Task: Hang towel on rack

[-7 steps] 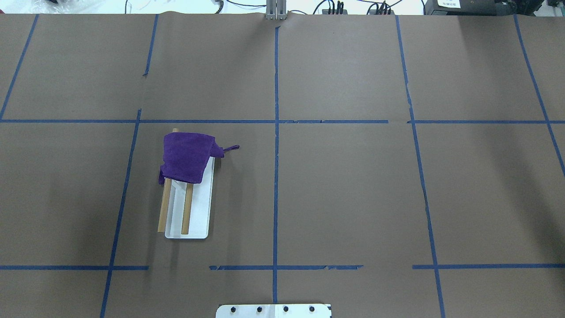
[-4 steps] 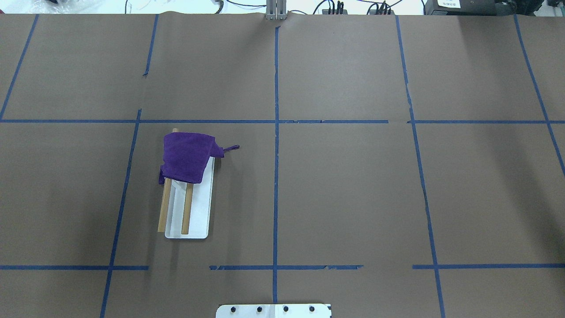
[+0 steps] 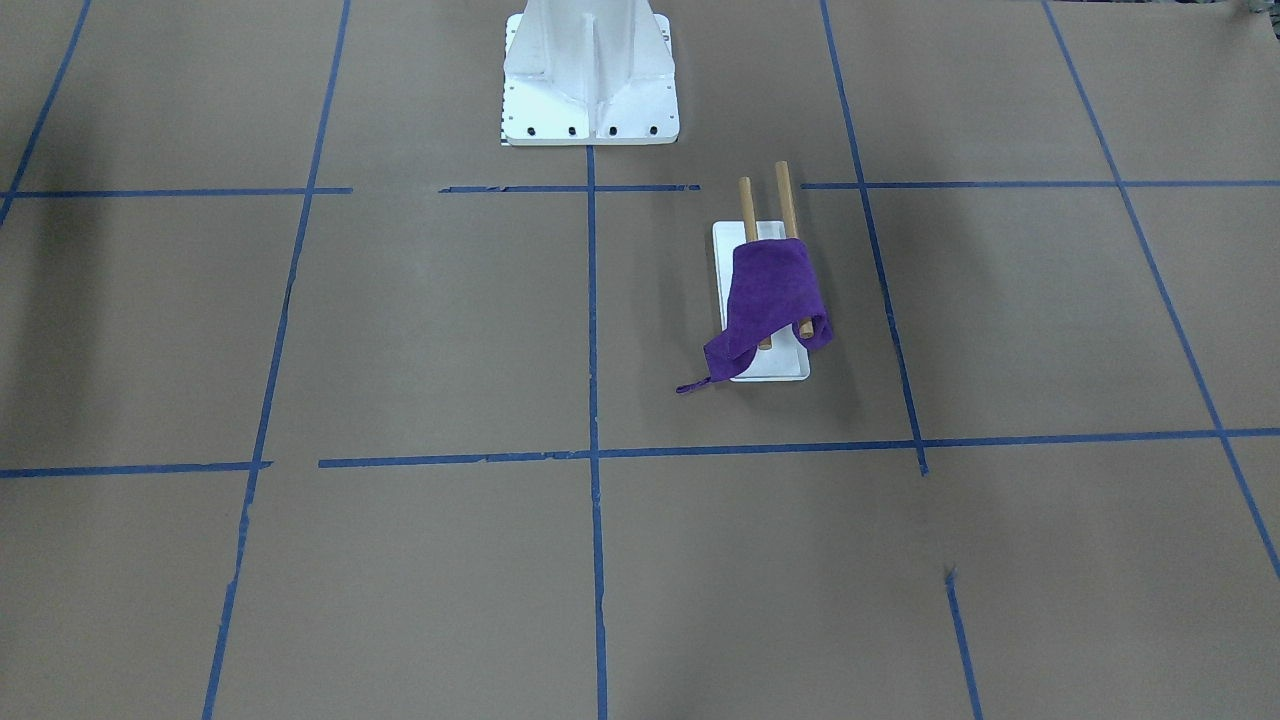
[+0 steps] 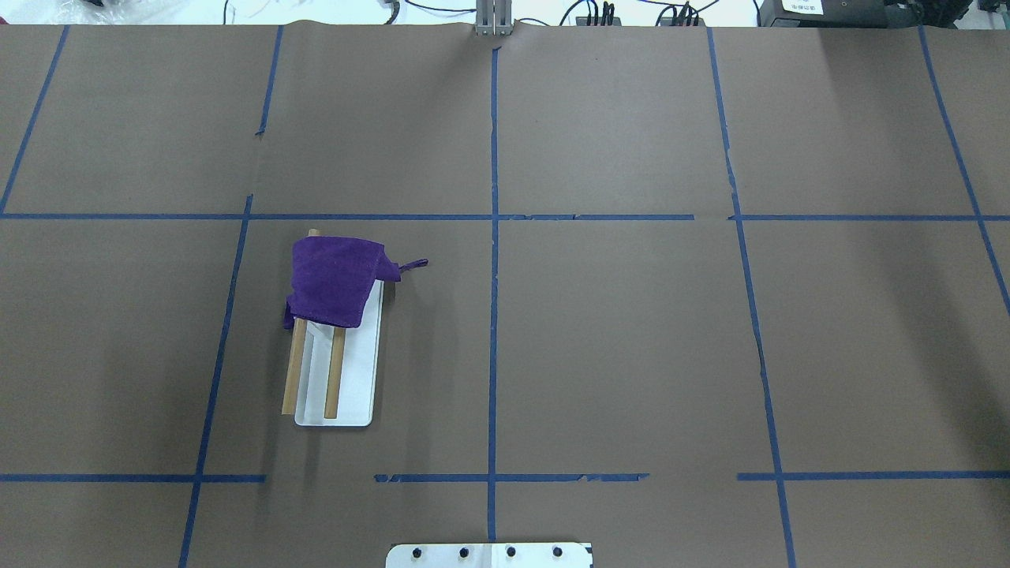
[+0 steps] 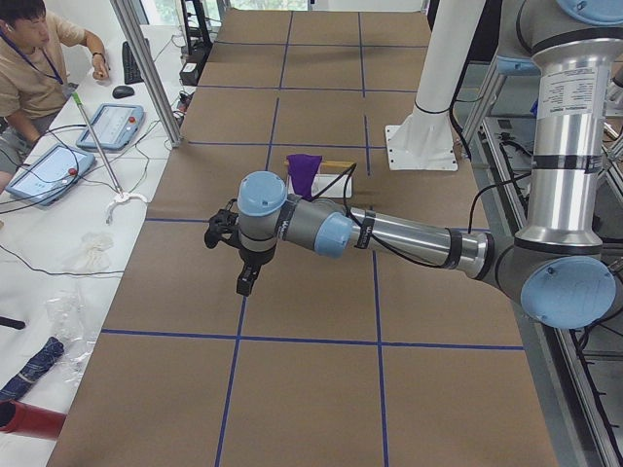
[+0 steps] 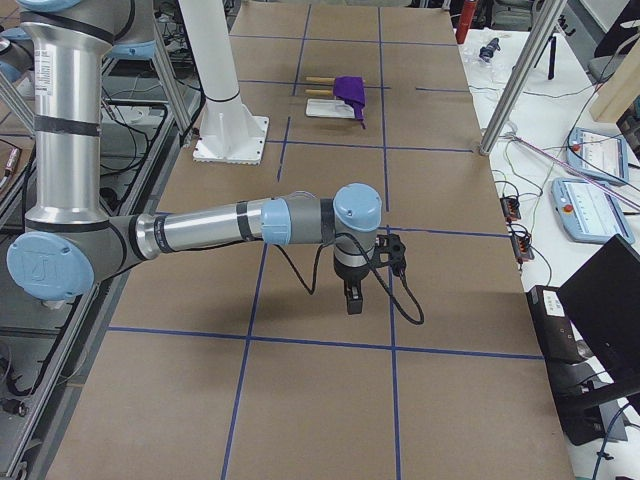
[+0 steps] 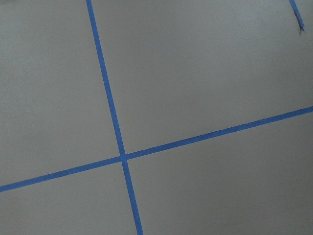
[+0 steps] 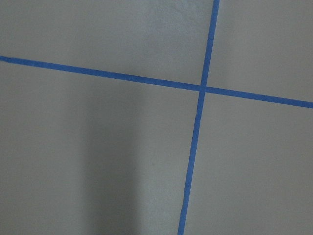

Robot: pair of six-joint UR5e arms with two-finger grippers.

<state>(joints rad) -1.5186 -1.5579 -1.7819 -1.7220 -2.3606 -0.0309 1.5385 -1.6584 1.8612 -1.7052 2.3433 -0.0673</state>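
towel (image 4: 335, 288) hangs draped across both rods of rack (image 4: 357, 386), on rack's far half, left part of worktop (image 4: 631, 355).

near to far: white metal pedestal (image 4: 489, 554) w/ dark bolt holes sits at near edge, centre. past it is flat matte brown paper, cut into big squares by blue tape lines (image 4: 492, 315). next comes rack's flat white base w/ rounded corners. two round light-wood rods run near-to-far above it, near halves bare. towel is soft, fuzzy, deep purple, bunched & a bit skewed. one corner droops past the left rod, and the left rod's far tip pokes out beyond the cloth. thin purple loop (image 4: 414, 266) sticks out right at the far corner, lying on the paper just beside the base. far edge has cables (image 4: 588, 12) beyond the paper.

room: a tape line runs just left of rack. wide open paper to its right & beyond it.

left claw (image 5: 245, 282) points down over worktop, well apart from rack; can't tell if spread or pressed together. right claw (image 6: 352, 298) likewise points down, well apart from rack, can't tell. both wrist cams show only paper & a tape cross.
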